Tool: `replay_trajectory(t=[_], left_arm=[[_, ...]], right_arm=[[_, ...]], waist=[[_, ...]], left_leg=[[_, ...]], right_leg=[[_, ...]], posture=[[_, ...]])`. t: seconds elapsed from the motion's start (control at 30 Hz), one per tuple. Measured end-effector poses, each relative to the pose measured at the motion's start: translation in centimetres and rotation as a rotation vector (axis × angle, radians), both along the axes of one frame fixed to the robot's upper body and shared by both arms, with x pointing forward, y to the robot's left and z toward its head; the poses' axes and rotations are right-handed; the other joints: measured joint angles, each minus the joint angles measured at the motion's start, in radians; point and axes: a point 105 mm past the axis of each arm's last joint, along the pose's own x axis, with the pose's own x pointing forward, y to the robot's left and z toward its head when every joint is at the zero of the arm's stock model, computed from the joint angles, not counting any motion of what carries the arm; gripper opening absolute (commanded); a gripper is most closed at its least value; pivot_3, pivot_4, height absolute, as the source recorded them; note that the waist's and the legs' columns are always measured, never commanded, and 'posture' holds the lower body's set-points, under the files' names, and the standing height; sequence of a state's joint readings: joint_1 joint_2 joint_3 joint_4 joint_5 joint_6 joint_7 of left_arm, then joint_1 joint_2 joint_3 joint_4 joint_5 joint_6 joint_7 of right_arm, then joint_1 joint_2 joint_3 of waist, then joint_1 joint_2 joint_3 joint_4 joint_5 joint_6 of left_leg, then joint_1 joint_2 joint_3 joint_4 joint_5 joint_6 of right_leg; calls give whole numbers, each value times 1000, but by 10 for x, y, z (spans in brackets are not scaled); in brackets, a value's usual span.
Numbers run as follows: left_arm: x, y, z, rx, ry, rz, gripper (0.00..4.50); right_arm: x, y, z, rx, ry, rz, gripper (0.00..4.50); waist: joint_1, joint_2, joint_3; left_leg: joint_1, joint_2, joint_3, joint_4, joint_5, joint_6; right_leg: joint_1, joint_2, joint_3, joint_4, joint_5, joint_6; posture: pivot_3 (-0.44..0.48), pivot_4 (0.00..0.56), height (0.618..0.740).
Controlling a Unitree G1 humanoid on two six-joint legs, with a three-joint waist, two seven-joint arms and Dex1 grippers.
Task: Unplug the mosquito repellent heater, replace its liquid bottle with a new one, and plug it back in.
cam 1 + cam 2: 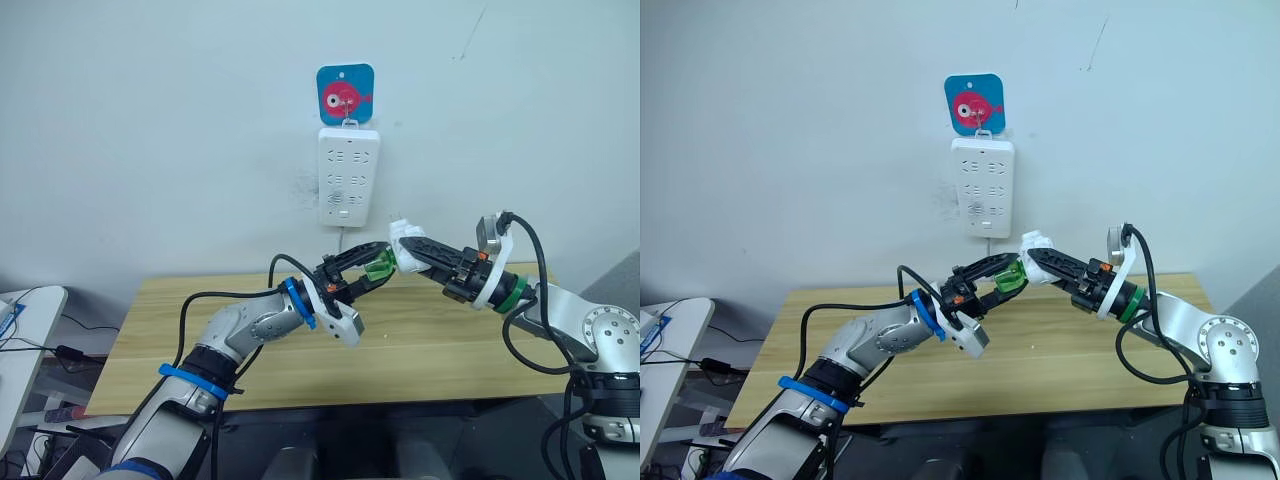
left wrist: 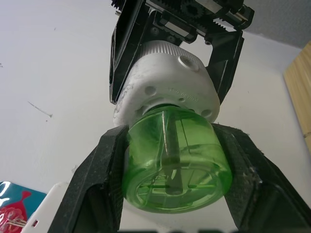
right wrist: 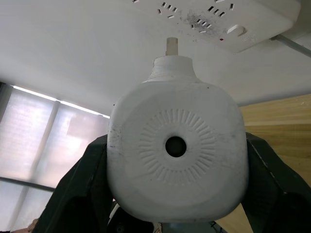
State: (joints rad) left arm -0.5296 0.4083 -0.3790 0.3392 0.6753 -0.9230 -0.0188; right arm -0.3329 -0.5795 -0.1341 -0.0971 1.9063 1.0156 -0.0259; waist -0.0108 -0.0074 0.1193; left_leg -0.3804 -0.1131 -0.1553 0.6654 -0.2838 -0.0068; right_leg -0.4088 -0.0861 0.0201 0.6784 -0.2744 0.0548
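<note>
The mosquito repellent heater (image 1: 404,243) hangs in the air above the wooden surface (image 1: 420,350), below the wall power strip (image 1: 347,175) at about five o'clock, unplugged; the right tool (image 1: 408,250) clamps its white body from both sides. The left tool (image 1: 372,268) grips the green liquid bottle (image 2: 172,158) still seated in the heater, at the heater's seven o'clock.
</note>
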Motion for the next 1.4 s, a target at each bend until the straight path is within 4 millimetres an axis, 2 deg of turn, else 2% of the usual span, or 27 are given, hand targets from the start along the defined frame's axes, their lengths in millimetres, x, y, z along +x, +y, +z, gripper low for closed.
replay_trajectory(t=[0.03,0.1,0.17,0.2,0.3,0.33,0.37,0.43,0.5,0.57,0.67,0.73,0.8,0.87,0.93,0.97,1.1,1.33,1.4], left_arm=[[1,0,1,1,32,-14,2294],[1,0,1,-12,204,-65,2294],[1,1,1,-33,460,-114,2294],[1,0,1,-68,626,-147,2294],[-1,1,4,-261,1367,-335,2294],[-4,9,5,-296,1600,-400,2294],[-6,21,7,-325,1742,-431,2294],[-8,45,10,-383,1941,-479,2294],[-13,54,6,-419,2041,-512,2294],[-22,58,-7,-437,2142,-521,2294],[-33,65,-25,-465,2234,-497,2294],[-35,69,-26,-473,2231,-483,2294],[-36,72,-25,-484,2209,-464,2294],[-32,73,-24,-509,2168,-444,2294],[-28,73,-27,-504,2119,-393,2294],[-28,74,-30,-497,2102,-362,2294],[-29,70,-32,-472,2066,-344,2294],[-38,69,-39,-449,2069,-330,2294],[-39,69,-41,-450,2071,-324,2294]], right_arm=[[0,0,0,0,0,1,2983],[-1,0,-1,-5,0,2,2983],[-2,-1,-3,-25,2,10,2983],[-3,-2,-4,-31,-2,13,2983],[-4,-3,-3,-37,-13,25,2983],[-6,-1,-3,-34,-16,43,2983],[-7,-1,-2,-30,-22,50,2983],[-8,-8,-1,-27,-26,41,2983],[-6,-13,-1,-11,-22,23,2983],[-4,-18,-3,-6,-18,8,2983],[3,-35,-12,-66,-11,-54,2983],[9,-49,-26,-206,-21,-114,2983],[21,-71,-57,-509,-59,-216,2983],[32,-99,-99,-866,-113,-299,2983],[31,-122,-138,-1110,-125,-316,2983],[30,-128,-150,-1173,-130,-313,2983],[30,-143,-172,-1291,-175,-290,2983],[30,-151,-195,-1291,-133,-270,2983],[31,-156,-195,-1290,-122,-284,3732]], waist=[[-1,0,0],[-6,0,0],[-11,0,0],[-16,0,0],[-27,0,0],[-32,0,0],[-39,1,0],[-50,1,-1],[-51,1,-1],[-49,1,-1],[-45,1,-1],[-41,1,-1],[-36,1,-1],[-32,0,-3],[-28,1,-3],[-28,1,-3],[-26,2,-4],[-18,2,-5],[-18,2,-5]], left_leg=[[0,0,0,0,0,0],[0,0,-1,0,0,0],[-1,0,-3,1,0,0],[-2,0,-4,1,0,0],[-2,1,-8,1,0,0],[-2,1,-8,1,-1,1],[-2,2,-9,1,-2,3],[1,2,-8,0,-1,1],[2,2,-7,0,0,0],[1,2,-6,0,0,0],[1,2,-6,0,0,0],[1,2,-5,0,0,0],[2,2,-5,1,0,0],[3,1,-4,1,0,-1],[2,1,-2,0,0,-1],[2,1,1,-1,1,-1],[3,2,5,-1,0,-1],[7,3,11,-2,0,-1],[7,3,11,-2,0,-1]], right_leg=[[0,0,0,0,0,0],[0,0,0,0,0,0],[0,0,-1,0,0,0],[0,-1,-1,0,0,0],[0,0,-4,0,0,0],[0,1,-4,0,-1,0],[-1,2,-4,1,-1,0],[-1,5,-4,2,-1,0],[0,10,-3,2,-1,0],[1,10,-2,1,-1,0],[0,10,-1,1,-1,0],[0,10,-1,1,-1,0],[0,11,-1,0,-1,0],[0,11,-1,0,-2,1],[-1,10,1,1,-2,1],[-2,10,3,1,-1,1],[-2,6,11,1,-1,0],[-2,8,18,1,-1,0],[-2,8,18,1,-1,0]], posture=[[-27,106,740],[-20,107,740],[-18,107,740],[-14,106,740],[-6,102,740],[-6,102,740],[-6,102,740],[-14,100,740],[-18,98,740],[-18,98,740],[-14,105,740],[-14,105,740],[-14,105,740],[-1,101,740],[-1,101,740],[13,96,740],[25,94,740],[35,96,740],[35,96,740]])
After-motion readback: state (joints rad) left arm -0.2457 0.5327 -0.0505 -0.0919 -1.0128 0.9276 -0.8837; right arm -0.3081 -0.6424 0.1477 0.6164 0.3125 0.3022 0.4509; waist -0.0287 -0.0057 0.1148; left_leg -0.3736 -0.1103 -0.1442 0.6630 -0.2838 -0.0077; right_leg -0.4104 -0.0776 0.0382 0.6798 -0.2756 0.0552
